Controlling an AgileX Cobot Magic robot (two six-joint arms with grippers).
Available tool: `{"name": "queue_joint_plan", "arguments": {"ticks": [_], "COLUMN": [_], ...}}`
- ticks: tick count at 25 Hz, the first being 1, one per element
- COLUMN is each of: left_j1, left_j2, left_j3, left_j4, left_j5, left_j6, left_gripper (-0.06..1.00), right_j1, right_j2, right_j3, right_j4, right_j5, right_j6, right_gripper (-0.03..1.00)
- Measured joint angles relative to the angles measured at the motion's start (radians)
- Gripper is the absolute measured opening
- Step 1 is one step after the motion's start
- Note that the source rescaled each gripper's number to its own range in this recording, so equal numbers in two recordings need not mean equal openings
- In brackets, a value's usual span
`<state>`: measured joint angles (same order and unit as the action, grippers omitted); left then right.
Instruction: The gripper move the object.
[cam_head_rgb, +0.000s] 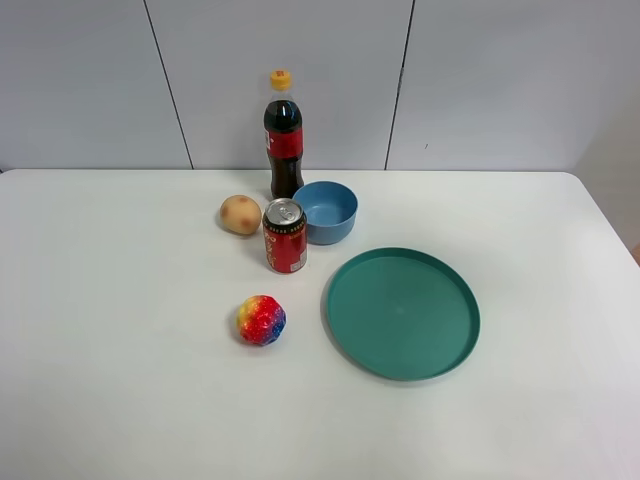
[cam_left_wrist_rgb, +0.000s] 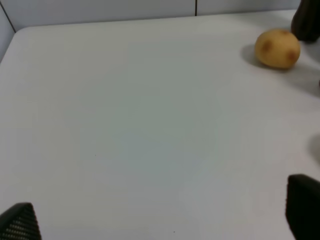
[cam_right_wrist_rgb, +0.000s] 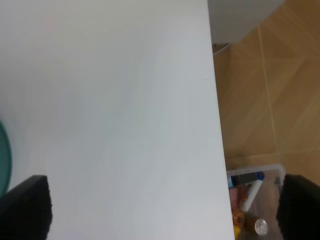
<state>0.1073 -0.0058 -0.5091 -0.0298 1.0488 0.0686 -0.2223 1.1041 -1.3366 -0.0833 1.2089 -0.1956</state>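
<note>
Fingertips of the left gripper (cam_left_wrist_rgb: 160, 220) are seen spread wide over bare table (cam_left_wrist_rgb: 125, 125), nothing between them. Around the rainbow ball (cam_head_rgb: 261, 320), the tan fruit (cam_head_rgb: 240, 214) is found at 12 o'clock, the can (cam_head_rgb: 285, 236) at 1, the green plate (cam_head_rgb: 402, 313) at 3. The right gripper (cam_right_wrist_rgb: 160, 210) is likewise spread apart near the table's edge.

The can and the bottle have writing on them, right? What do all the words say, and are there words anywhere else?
Red can: there is light print on its side, but it is too small and blurred to read.
Cola bottle: it has a red label, with no letters I can make out.
Blue bowl, green plate, rainbow ball and tan fruit: no writing shows.
</note>
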Motion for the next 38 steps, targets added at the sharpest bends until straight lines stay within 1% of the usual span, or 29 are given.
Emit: {"name": "queue_joint_plan", "arguments": {"ticks": [6, 11, 15, 22, 25, 29, 30, 33, 35, 38], "left_j1": [0.000, 0.000, 0.000, 0.000, 0.000, 0.000, 0.000, 0.000, 0.000, 0.000], "left_j2": [0.000, 0.000, 0.000, 0.000, 0.000, 0.000, 0.000, 0.000, 0.000, 0.000], "left_j3": [0.000, 0.000, 0.000, 0.000, 0.000, 0.000, 0.000, 0.000, 0.000, 0.000], "left_j4": [0.000, 0.000, 0.000, 0.000, 0.000, 0.000, 0.000, 0.000, 0.000, 0.000], "left_j5": [0.000, 0.000, 0.000, 0.000, 0.000, 0.000, 0.000, 0.000, 0.000, 0.000], "left_j6": [0.000, 0.000, 0.000, 0.000, 0.000, 0.000, 0.000, 0.000, 0.000, 0.000], "left_gripper": [1.00, 1.00, 1.00, 1.00, 1.00, 1.00, 1.00, 1.00, 1.00, 1.00], "right_j1": [-0.001, -0.001, -0.001, 0.002, 0.035, 0.114, 0.132, 0.157, 0.160, 0.160], "right_j2": [-0.173, -0.323, -0.463, -0.656, -0.720, -0.793, -0.809, -0.843, -0.851, -0.863], "right_j3": [0.000, 0.023, 0.157, 0.485, 0.578, 0.664, 0.681, 0.718, 0.737, 0.770], "right_j4": [0.047, 0.062, 0.083, 0.199, 0.218, 0.215, 0.212, 0.206, 0.206, 0.206], "right_j5": [0.004, 0.003, -0.009, -0.153, -0.191, -0.209, -0.212, -0.214, -0.212, -0.190], "right_j6": [0.001, 0.000, -0.022, -0.127, -0.136, -0.141, -0.137, -0.076, -0.018, 0.019], "right_gripper": [1.00, 1.00, 1.00, 1.00, 1.00, 1.00, 1.00, 1.00, 1.00, 1.00]}}
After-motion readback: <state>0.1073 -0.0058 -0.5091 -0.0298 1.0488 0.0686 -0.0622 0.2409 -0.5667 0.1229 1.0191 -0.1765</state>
